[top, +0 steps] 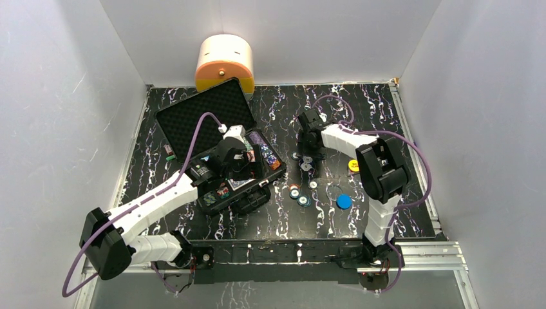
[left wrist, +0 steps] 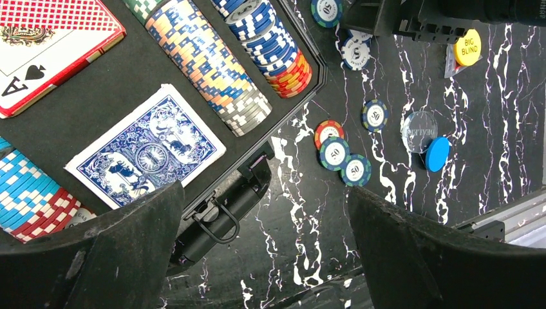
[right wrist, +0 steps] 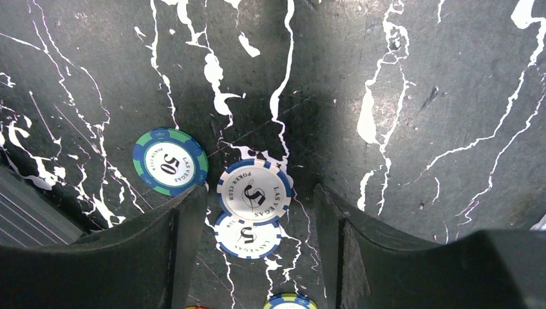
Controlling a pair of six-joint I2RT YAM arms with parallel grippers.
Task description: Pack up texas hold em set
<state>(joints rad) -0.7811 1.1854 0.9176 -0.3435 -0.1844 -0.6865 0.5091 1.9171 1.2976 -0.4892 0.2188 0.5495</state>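
The case (top: 278, 172) lies open at centre-left of the top view, its lid (top: 203, 119) tipped back toward the upper left. Chip rows (left wrist: 212, 64), a blue deck (left wrist: 147, 154) and a red deck (left wrist: 45, 45) sit inside it.

Loose pieces lie on the table (right wrist: 418, 96) to the case's right. In the right wrist view two white 5 chips (right wrist: 252, 193) overlap at centre frame, and a 50 chip (right wrist: 170, 161) sits just to their upper left, apart from them.

The right gripper (right wrist: 257, 196) is open and astride the 5 chips, with its fingers (right wrist: 161, 251) on either side (whether the tips reach the table I cannot tell). The step in hand looks like picking these two up. To do it well:
- Set the tips right down on the table.
- Close slowly so the pads catch the rims; the upper chip is likely to skate off the lower one.
- Keep the left-of-frame finger off the 50 chip.
- Lift only once the pinch feels firm.

The left gripper (left wrist: 261, 193) hangs open and empty over the case's edge by the latch. It probably needs to move aside before chips are carried in.

Toward the right of the top view, a blue disc (top: 344, 201) and a yellow disc (top: 353, 165) wait their turn.
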